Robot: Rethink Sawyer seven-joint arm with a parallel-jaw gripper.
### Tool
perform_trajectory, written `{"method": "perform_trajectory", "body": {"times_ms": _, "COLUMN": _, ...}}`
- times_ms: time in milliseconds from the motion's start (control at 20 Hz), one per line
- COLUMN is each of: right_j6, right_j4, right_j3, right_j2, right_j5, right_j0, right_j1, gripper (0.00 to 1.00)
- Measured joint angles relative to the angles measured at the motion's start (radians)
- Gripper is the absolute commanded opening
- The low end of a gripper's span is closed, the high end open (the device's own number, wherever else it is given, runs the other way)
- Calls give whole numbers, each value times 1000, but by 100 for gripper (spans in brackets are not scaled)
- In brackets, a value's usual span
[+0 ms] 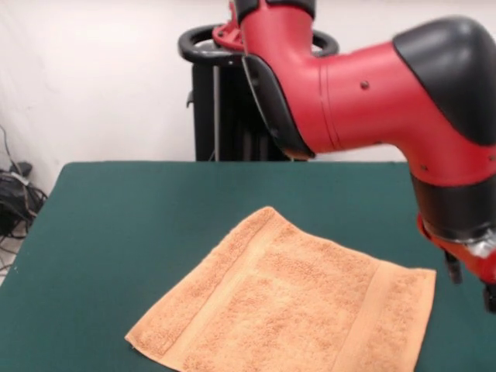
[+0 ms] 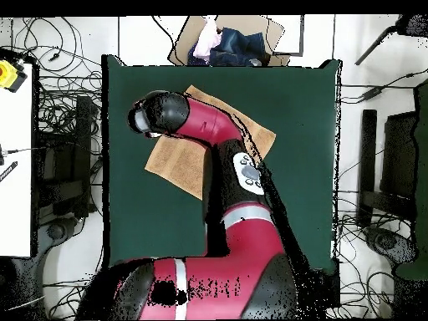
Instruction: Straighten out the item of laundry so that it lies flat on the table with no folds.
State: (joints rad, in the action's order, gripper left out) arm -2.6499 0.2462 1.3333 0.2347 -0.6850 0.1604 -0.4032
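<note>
The light orange-tan towel (image 1: 294, 310) lies spread out on the dark green table (image 1: 139, 217), turned at an angle, with its near part cut off by the picture's bottom edge. I see no large folds in the part that shows. My gripper (image 1: 471, 277) hangs at the far right, just beside and above the towel's right corner, and holds nothing that I can see. In the overhead view the arm covers the middle of the towel (image 2: 171, 163) and hides the gripper. The table (image 2: 301, 167) is much larger than the towel.
The black pedestal (image 1: 213, 101) stands behind the table's far edge. Cables (image 1: 15, 194) lie on the floor at the left. In the overhead view a cardboard box with clothes (image 2: 226, 42) sits beyond the table, and a white side table (image 2: 17, 167) stands at the left.
</note>
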Motion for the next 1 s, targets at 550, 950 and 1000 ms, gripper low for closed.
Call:
{"method": "perform_trajectory", "body": {"times_ms": 550, "right_j6": 0, "right_j4": -17, "right_j3": -26, "right_j2": 0, "right_j5": 0, "right_j0": -5, "right_j1": 37, "gripper": 100}}
{"method": "perform_trajectory", "body": {"times_ms": 950, "right_j6": 0, "right_j4": -17, "right_j3": -14, "right_j2": 0, "right_j5": 0, "right_j0": 11, "right_j1": 15, "gripper": 100}}
{"method": "perform_trajectory", "body": {"times_ms": 1000, "right_j6": 0, "right_j4": -17, "right_j3": -12, "right_j2": 0, "right_j5": 0, "right_j0": 13, "right_j1": 10, "gripper": 100}}
